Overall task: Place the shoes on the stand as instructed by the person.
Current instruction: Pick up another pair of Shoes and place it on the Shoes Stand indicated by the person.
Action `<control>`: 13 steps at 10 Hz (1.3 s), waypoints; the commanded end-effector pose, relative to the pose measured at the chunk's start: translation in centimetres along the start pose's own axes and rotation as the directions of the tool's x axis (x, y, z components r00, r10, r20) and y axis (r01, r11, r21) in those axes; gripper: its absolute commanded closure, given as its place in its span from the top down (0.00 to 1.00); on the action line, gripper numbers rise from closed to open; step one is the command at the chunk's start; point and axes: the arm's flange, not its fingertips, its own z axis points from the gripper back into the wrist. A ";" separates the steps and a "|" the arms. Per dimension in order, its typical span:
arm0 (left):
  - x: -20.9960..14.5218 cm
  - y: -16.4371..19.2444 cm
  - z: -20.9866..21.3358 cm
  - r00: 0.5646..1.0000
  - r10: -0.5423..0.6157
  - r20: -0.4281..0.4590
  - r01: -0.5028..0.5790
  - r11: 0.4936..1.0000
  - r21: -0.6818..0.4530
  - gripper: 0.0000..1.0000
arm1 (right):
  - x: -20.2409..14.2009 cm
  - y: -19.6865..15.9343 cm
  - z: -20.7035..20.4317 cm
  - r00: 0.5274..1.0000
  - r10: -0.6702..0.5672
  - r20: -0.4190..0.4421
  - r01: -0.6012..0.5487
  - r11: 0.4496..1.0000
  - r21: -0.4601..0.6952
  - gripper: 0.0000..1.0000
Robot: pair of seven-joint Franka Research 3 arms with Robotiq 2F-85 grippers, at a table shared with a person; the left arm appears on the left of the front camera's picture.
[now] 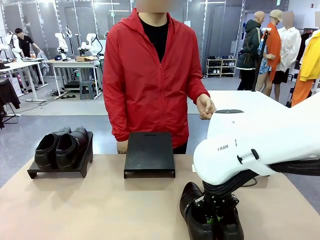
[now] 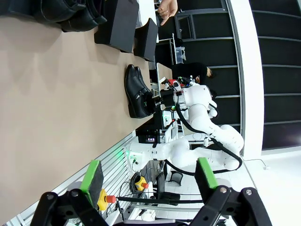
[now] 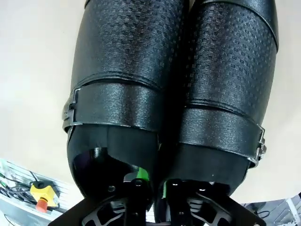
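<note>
One pair of black shoes (image 1: 192, 199) stands side by side near the table's front edge, right of centre. My right gripper (image 1: 212, 207) comes straight down into them. In the right wrist view one fingertip sits inside each shoe (image 3: 131, 70), and the right gripper (image 3: 153, 184) is shut on the two touching inner walls. A second pair of shoes (image 1: 62, 146) rests on the left black stand (image 1: 35, 172). The middle stand (image 1: 149, 152) is bare. The person (image 1: 150, 75) stands behind it with a hand (image 1: 205, 107) held out loosely closed. My left gripper (image 2: 148, 175) hangs open above the table, holding nothing.
My right arm's white link (image 1: 260, 145) spans the right side of the table above the gripped shoes. Bare tabletop (image 1: 100, 205) lies between the stands and the front edge. Other people and tables stand far behind.
</note>
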 end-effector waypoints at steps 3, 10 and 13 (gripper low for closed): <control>-0.4 -0.3 -0.1 1.000 -0.013 -0.009 0.013 1.000 -0.006 1.00 | 0.1 0.1 0.5 1.000 -0.028 0.011 0.028 0.999 -0.021 0.00; -0.4 -0.3 -0.1 1.000 -0.013 -0.009 0.013 1.000 -0.006 1.00 | 0.3 -7.5 14.0 0.963 -0.020 0.267 -0.004 0.996 0.091 0.04; -0.4 -0.3 -0.1 1.000 -0.013 -0.009 0.013 1.000 -0.006 1.00 | 3.1 -12.1 16.7 0.939 -0.069 0.337 0.025 0.991 0.131 0.04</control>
